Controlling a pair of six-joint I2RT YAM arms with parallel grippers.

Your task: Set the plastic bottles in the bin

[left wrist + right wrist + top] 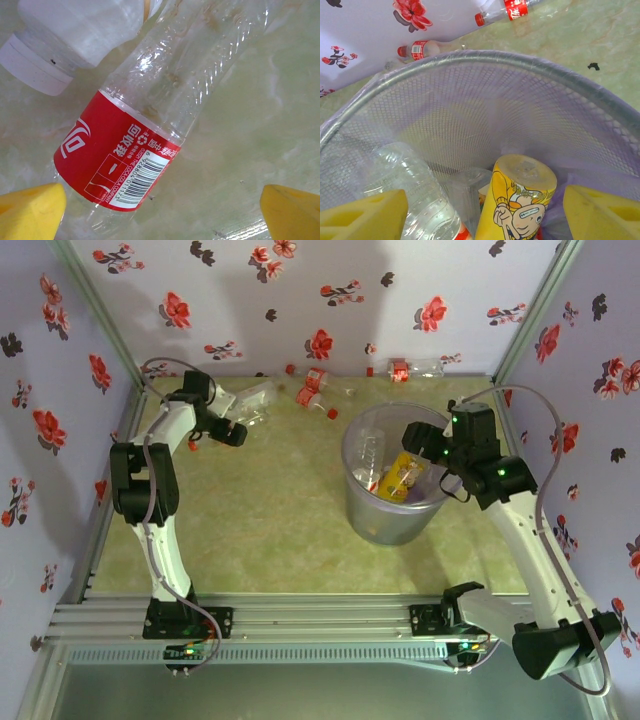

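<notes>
Jaws of the left gripper stand wide apart and hold nothing. Its yellow pads sit at either side of a clear plastic bottle with a red-and-white label, which lies slanted on the pale green marbled desk. Just beside that bottle lies a frosted white plastic bottle with a white cap; whether the two touch I cannot tell. From above, the left gripper is at the far left of the desk, near the back wall.

Jaws of the right gripper are apart too and grip nothing. They hang over the large round grey-lavender plastic bin, whose wall shows a fine mesh pattern. Inside the bin a yellow plastic bottle with a cartoon figure sits between the pads, touching neither. A clear ribbed plastic bottle lies to its left. From above, the bin stands right of the desk's middle, with the right gripper at its right rim.

More clear red-capped bottles lie on the desk along the floral back wall, outside the bin.
</notes>
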